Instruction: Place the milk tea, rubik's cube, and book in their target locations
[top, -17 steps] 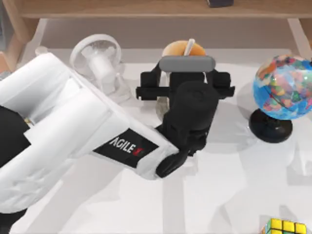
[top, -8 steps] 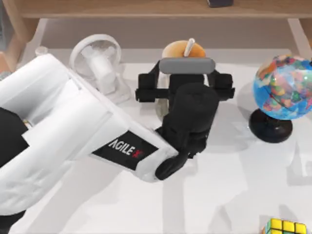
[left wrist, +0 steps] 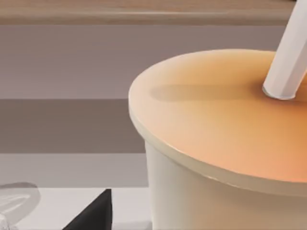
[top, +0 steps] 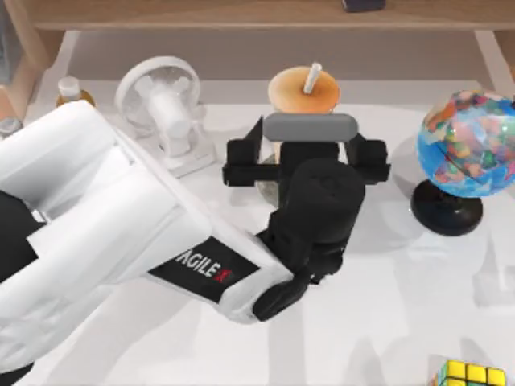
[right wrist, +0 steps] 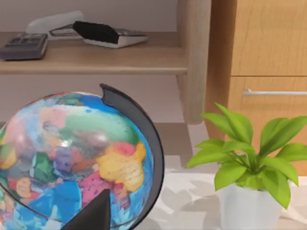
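One milk tea at desk rear centre: round smooth orange lid, white straw; my left end effector straddles cup, fingers apart; one gridded rubik's cube front right; one glossy globe.

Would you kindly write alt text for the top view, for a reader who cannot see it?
The left gripper flanks the milk tea at the table's back centre, one finger on each side of the cup. A white fan stands to its left, a globe to its right, and the rubik's cube at the bottom right.
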Controlling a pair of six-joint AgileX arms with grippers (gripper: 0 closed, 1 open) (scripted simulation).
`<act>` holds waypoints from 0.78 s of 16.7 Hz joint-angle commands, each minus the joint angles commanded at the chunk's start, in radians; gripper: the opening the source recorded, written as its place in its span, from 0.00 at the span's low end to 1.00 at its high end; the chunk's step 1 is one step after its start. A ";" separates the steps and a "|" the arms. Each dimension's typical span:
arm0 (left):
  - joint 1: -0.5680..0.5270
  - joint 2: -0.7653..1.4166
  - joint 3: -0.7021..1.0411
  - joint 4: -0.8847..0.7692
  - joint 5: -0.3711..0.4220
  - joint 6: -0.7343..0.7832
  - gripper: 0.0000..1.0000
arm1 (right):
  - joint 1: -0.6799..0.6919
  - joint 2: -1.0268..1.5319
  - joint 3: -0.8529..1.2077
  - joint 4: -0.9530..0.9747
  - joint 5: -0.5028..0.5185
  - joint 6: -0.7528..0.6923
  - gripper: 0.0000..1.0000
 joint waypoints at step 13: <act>-0.035 -0.173 -0.016 -0.166 -0.040 -0.008 1.00 | 0.000 0.000 0.000 0.000 0.000 0.000 1.00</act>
